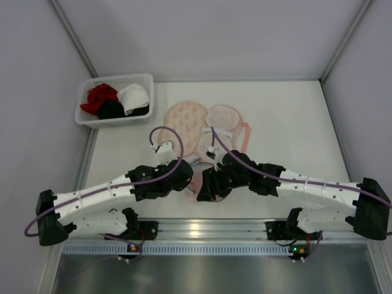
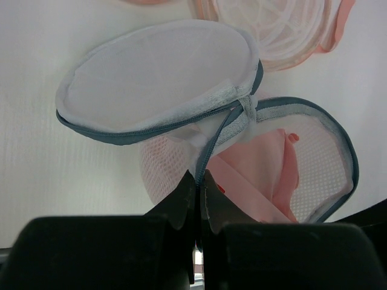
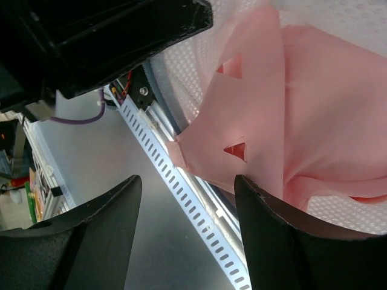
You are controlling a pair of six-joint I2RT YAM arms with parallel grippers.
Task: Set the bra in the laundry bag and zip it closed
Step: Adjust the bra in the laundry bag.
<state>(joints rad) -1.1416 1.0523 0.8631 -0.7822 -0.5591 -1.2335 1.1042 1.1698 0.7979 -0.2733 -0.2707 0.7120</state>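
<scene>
The laundry bag has two pale rounded halves edged in grey-blue and pink cloth [image 2: 266, 175] lying in the right half. My left gripper [image 2: 198, 175] is shut on its grey-blue edging, just below where the halves join. In the top view the left gripper [image 1: 185, 170] and the right gripper [image 1: 203, 185] meet over the bag [image 1: 207, 145] near the table's front. My right gripper [image 3: 187, 181] is open, with the pink cloth [image 3: 302, 121] hanging beside its right finger. A pale and peach item lies behind them. Its peach rim also shows in the left wrist view [image 2: 284, 57].
A white basket [image 1: 86, 119] with red, black and white garments stands at the back left. A peach strap [image 1: 247, 135] lies to the right of it. The perforated metal rail [image 3: 199, 205] of the table's front edge is nearer the front than my right gripper.
</scene>
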